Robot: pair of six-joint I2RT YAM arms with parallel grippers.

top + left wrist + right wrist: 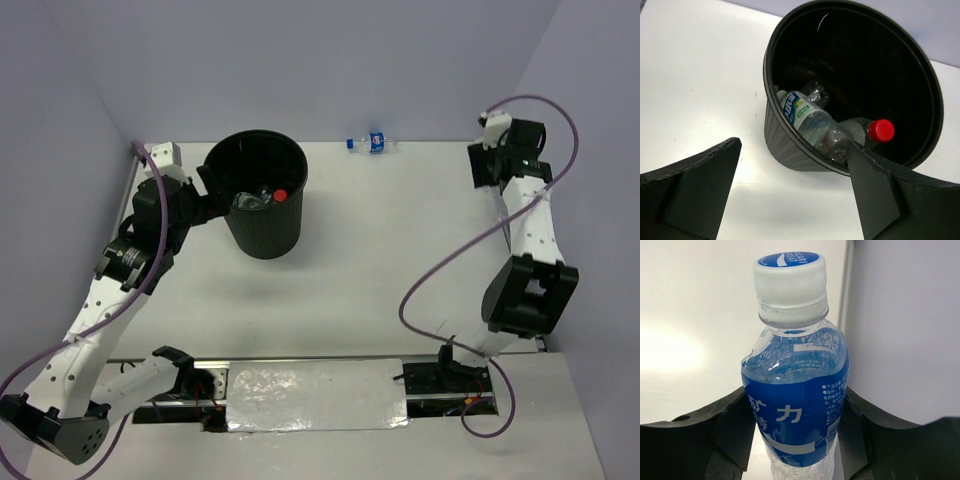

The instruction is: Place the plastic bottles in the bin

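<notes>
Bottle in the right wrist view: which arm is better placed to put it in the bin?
Right, probably. The right gripper grips the blue-label bottle between its fingers, though far from the bin. The left gripper hangs open and empty by the bin's rim.

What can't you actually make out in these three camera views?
How many bottles lie in the bin: left wrist view, its dark depth and near wall hide the pile's lower part.
Base of the held bottle: right wrist view, cut off by the bottom edge.
That same bottle in the top view: hidden at the right gripper.
Label text on the far bottle: top view, too small.
</notes>
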